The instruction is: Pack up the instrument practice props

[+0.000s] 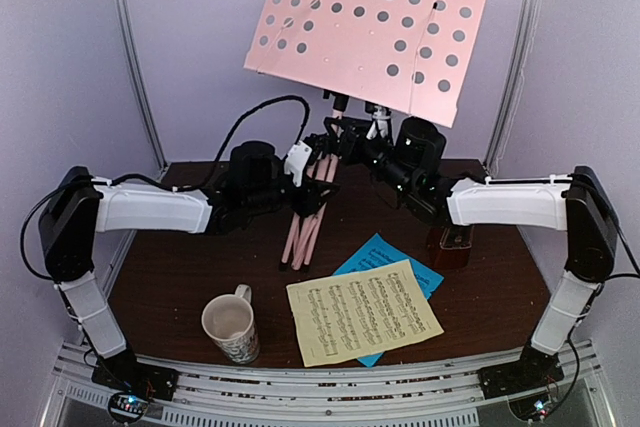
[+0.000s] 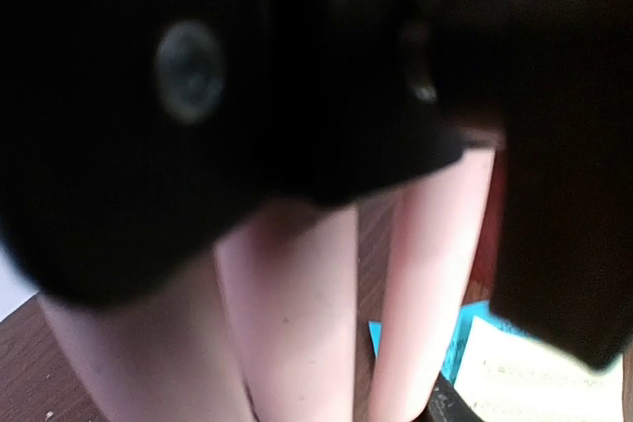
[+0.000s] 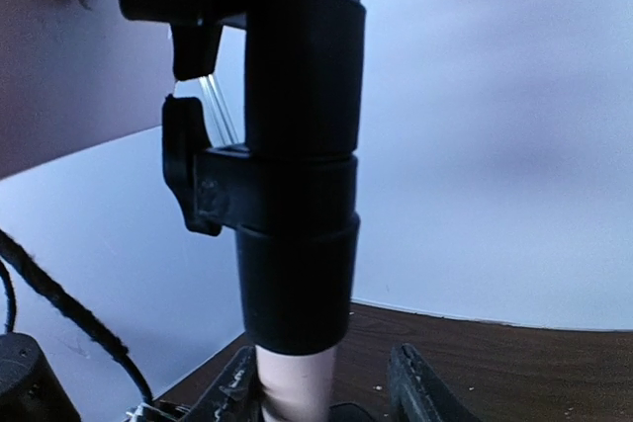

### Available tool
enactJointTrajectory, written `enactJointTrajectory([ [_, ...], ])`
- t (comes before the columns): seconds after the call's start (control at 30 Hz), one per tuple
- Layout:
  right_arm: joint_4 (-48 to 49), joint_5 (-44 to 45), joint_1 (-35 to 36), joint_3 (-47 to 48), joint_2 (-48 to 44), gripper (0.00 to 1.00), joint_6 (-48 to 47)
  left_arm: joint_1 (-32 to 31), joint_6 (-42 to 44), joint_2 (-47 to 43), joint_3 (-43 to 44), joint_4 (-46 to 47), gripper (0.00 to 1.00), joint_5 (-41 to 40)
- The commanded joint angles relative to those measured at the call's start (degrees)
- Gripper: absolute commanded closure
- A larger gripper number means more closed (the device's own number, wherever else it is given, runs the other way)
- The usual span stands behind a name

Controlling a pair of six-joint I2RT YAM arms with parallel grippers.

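- Rising above the back middle of the table (image 1: 170, 277), the pink stand (image 1: 370, 32) is seen with its perforated desk up high and its legs (image 1: 308, 222) folded together.
- The left gripper (image 1: 312, 177) is placed at the folded legs. In the left wrist view three pink legs are framed by dark, blurred parts, and whether the fingers are clamped on them cannot be told.
- The right gripper (image 1: 385, 162) is set at the shaft below the desk. Its fingers (image 3: 415, 387) are parted about the pink tube (image 3: 297, 382), one just beside it and the other held clear.
- A black collar (image 3: 297, 195) is seen on the tube above those fingers.
- The metronome (image 1: 452, 247) is found at the right, partly hidden behind the right arm.
- The yellow sheet (image 1: 362, 312) is laid at the front, over the blue sheet (image 1: 390, 257).
- The mug (image 1: 232, 325) is stood left of the sheets, apart from them.
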Motion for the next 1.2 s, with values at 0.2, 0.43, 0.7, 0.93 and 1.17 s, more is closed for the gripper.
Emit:
enactJointTrajectory([
  [0.2,8.5,1.5,-0.2,-5.8,-6.2,0.29,-0.6,4.2,2.4,-7.7,2.2,-2.7,1.0,-1.7],
  [0.43,10.3,-0.7,-0.2,-14.5,-9.3,0.13,-0.7,8.1,1.0,-9.5,3.4,-3.7,1.0,3.7],
  [0.7,13.5,0.8,-0.2,-24.2,-12.5,0.11,0.2,11.5,3.1,-10.4,3.4,-6.9,1.0,9.0],
  [0.93,12.7,6.7,-0.4,-29.7,-16.7,0.11,1.6,12.9,9.4,-14.0,-1.8,-8.6,1.0,14.1],
  [1.17,11.5,8.8,-1.1,-33.3,-23.0,0.11,5.2,14.7,13.1,-16.2,-5.9,-10.3,1.0,17.1],
])
